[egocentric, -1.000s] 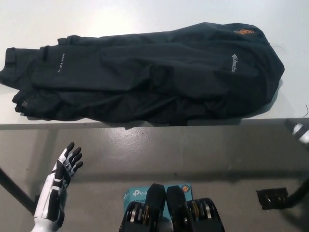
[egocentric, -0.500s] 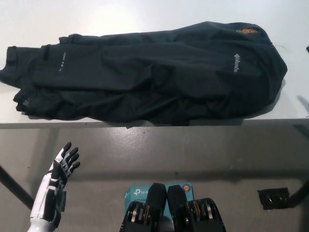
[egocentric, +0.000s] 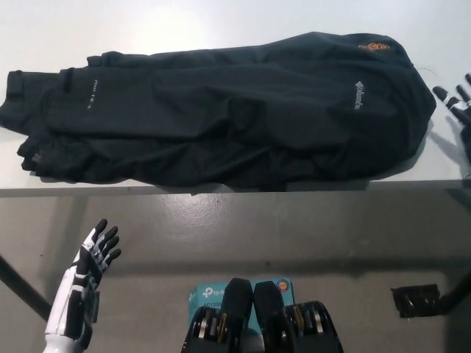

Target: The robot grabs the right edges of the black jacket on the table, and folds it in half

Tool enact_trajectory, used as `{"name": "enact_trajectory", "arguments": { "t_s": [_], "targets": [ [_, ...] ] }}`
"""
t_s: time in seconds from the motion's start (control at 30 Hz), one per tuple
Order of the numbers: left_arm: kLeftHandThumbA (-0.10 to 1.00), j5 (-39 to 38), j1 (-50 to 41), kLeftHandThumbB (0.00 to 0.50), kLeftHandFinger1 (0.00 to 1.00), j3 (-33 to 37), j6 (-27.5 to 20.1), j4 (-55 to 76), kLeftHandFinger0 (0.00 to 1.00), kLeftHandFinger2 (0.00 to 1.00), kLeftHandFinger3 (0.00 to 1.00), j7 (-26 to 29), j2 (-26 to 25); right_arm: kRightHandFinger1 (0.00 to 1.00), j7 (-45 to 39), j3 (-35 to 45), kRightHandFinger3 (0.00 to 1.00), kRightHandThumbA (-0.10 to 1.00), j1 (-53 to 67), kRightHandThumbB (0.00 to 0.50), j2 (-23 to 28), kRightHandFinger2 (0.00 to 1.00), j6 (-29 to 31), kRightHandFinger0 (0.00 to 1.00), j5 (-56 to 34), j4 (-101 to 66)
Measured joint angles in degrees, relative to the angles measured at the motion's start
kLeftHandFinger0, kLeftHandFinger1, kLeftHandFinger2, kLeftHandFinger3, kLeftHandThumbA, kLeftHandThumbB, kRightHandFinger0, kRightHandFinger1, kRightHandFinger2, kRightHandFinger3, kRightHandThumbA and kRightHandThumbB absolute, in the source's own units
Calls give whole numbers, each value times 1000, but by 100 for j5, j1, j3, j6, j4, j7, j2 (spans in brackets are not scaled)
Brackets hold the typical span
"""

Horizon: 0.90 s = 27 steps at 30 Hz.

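The right hand (egocentric: 459, 110) shows only at the far right edge of the head view, cut off by the frame: a few fingers (egocentric: 441, 93) with dark tips point up and to the left, spread apart, over the white counter (egocentric: 221, 22). It holds nothing that can be seen, and the fingertips sit just beside the right edge of the black jacket (egocentric: 221, 118) with a thin strip of counter between them; since most of the hand is out of frame, its palm and wrist cannot be made out. The jacket lies flat and stretched lengthwise across the counter, from the left side to near the right, its lower hem running along the counter's front edge. White lettering (egocentric: 356, 95) and a small orange mark (egocentric: 373, 47) sit on its right part, and a short line of white print (egocentric: 93, 91) on its left part. The left hand (egocentric: 92, 257) rests low at the lower left, below the counter's edge and well apart from the jacket, its white forearm rising from the bottom of the frame, fingers loosely spread upward and empty. Grey floor (egocentric: 294, 235) lies below the counter, with a blue box (egocentric: 210, 294) partly hidden at the bottom middle.
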State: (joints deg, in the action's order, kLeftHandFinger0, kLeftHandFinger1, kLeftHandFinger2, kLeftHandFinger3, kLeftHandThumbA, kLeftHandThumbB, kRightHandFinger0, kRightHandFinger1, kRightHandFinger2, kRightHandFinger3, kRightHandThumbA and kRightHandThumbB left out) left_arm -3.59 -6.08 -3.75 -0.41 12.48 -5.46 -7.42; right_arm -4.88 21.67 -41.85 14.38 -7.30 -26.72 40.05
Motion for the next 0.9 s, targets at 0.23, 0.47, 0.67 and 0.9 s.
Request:
{"name": "enact_trajectory", "arguments": {
  "t_s": [0.23,0.47,0.67,0.9],
  "targets": [
    [1000,-11,-15,175,1000,-22,-5,1,1000,1000,1000,1,0,1000,-182,49,1000,1000,-182,307,0,1000,236,1000,-19,1039],
    [1000,-16,-14,169,1000,-33,-5,2,1000,1000,1000,2,1,1000,-406,249,1000,1000,-298,305,1,1000,465,1000,-125,1473],
    [1000,-30,-12,181,1000,-45,-3,6,1000,1000,1000,2,0,1000,-651,509,1000,1000,-420,306,-31,1000,600,1000,-323,1845],
    [1000,-41,5,172,1000,-51,-2,7,1000,1000,1000,2,0,1000,-840,850,1000,1000,-490,321,-96,1000,533,1000,-639,1994]
  ]
}}
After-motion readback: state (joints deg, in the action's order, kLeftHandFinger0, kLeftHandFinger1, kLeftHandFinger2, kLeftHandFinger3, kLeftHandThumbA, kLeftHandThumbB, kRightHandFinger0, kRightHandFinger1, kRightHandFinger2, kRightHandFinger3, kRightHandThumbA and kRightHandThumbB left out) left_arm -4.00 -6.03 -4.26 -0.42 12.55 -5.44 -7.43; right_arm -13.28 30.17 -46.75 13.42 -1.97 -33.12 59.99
